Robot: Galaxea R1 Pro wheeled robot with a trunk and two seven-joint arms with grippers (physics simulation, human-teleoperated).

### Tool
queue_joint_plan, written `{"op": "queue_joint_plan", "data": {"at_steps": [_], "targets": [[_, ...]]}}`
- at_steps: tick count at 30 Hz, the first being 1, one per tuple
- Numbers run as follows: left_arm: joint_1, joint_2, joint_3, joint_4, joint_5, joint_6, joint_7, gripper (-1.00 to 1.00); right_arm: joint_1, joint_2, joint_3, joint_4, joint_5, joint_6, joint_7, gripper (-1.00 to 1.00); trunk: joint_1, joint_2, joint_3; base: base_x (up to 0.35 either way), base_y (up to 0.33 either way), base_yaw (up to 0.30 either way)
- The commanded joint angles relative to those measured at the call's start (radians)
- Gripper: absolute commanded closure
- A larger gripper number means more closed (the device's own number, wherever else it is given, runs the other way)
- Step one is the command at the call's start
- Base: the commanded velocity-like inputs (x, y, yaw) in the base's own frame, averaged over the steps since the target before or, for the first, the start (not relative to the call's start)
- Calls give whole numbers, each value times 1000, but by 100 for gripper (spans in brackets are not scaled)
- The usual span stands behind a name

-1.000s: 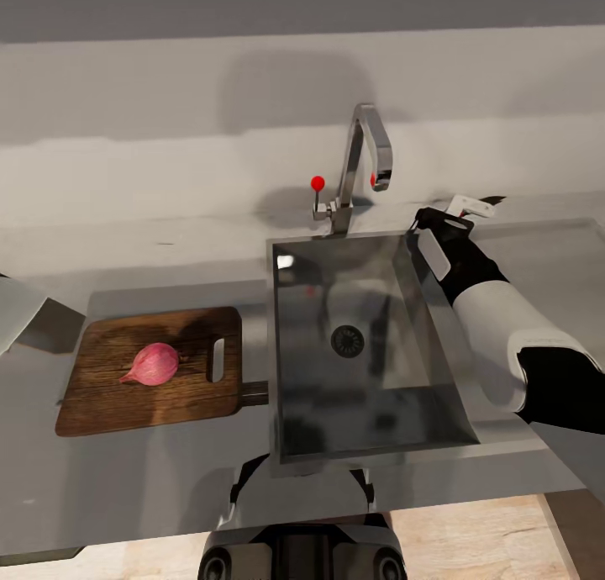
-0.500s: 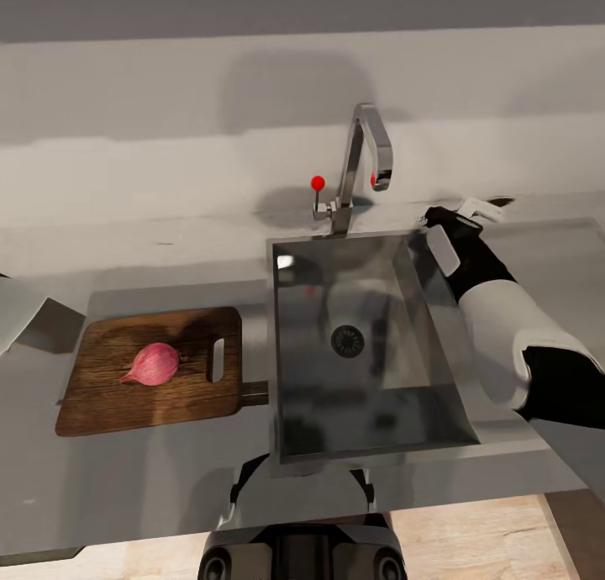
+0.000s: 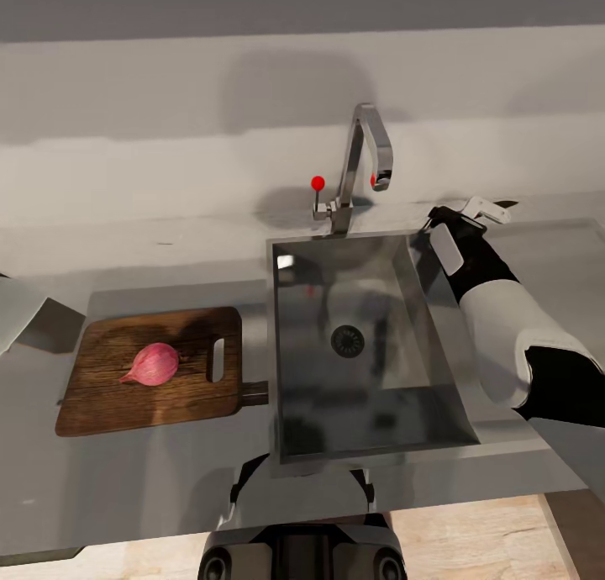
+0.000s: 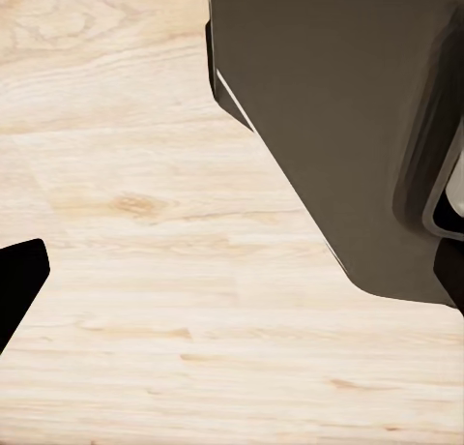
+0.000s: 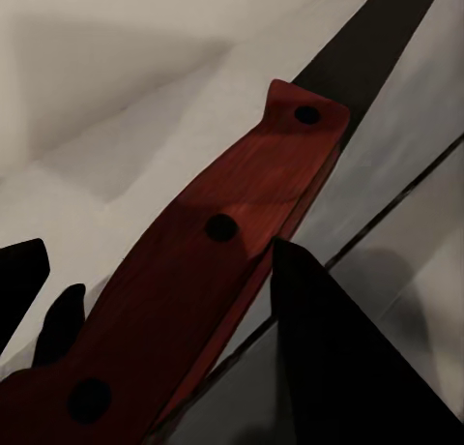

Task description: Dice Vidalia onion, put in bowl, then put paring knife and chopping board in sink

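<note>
1. Onion first: the Vidalia onion [image 3: 152, 364] is lying on the chopping board [image 3: 126, 395], out of the sink [image 3: 361, 429] already, so it is waiting to be cut.
2. The board is resting flat on the worktop [image 3: 151, 487], just beside the sink, with its handle hole pointing toward the basin.
3. The right gripper [image 3: 470, 213] is reaching past the far right corner of the sink, near the faucet [image 3: 363, 164].
4. In the right wrist view, the paring knife [image 5: 208, 271] is held in the right gripper with its red handle between the dark fingers [image 5: 329, 348]. They are standing apart on each side of the handle and are gripping it already.
5. I think the hand has already picked up the knife for the cutting.
6. The left wrist view is looking at the wood floor [image 4: 145, 271] and part of my own base. I cannot tell if the left fingers are apart or together.
</note>
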Motion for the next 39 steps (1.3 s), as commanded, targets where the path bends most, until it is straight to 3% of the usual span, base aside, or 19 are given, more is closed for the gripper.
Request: {"op": "queue_joint_plan", "data": {"at_steps": [1, 39], "targets": [[-1, -1, -8, 4, 6, -7, 1, -100, 0, -1, -1, 60, -13, 4, -9, 100, 1, -1, -1, 0, 0, 0], [-1, -1, -8, 4, 6, -7, 1, -100, 0, -1, -1, 47, -13, 8, -12, 100, 1, -1, -1, 0, 0, 0]]}}
